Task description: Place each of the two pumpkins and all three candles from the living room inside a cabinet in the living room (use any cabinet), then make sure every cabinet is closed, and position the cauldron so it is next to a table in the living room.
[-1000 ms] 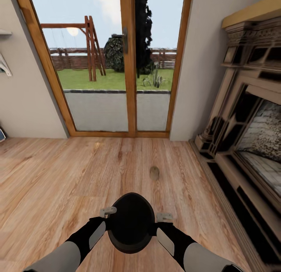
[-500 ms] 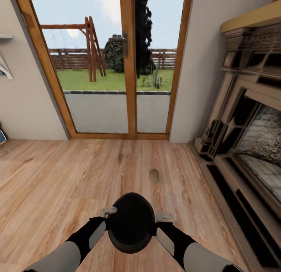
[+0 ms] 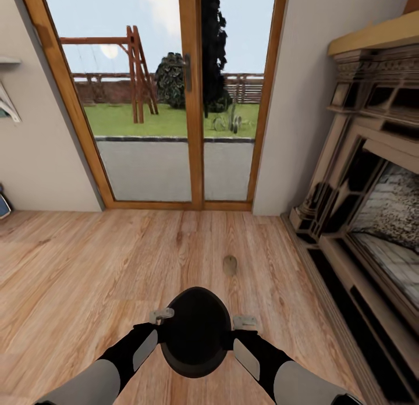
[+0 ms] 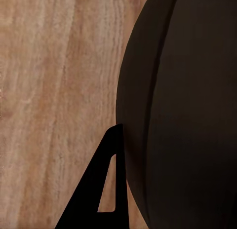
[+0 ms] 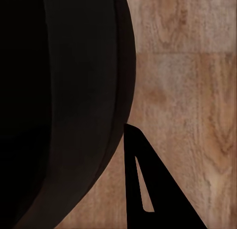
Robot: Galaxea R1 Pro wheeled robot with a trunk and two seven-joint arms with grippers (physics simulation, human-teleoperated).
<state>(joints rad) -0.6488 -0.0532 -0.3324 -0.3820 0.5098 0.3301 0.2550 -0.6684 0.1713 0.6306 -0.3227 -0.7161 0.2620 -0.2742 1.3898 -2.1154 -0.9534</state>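
Cauldron [image 3: 195, 330] is held between both arms, low in front of the robot above the wood floor [image 3: 87, 265]. Left gripper [image 3: 160, 315] presses its left flank, right gripper [image 3: 244, 322] the right; each wrist view shows one finger against the black wall, so whether the jaws are apart or together cannot be told. Over the last second the glass door [image 3: 174, 102] and fireplace [image 3: 372, 207] slid slightly in frame (camera motion, body rising), cauldron unchanged in the grip. One candle [image 3: 230, 265] lies on the floor ahead. Likely still in transit toward a table.
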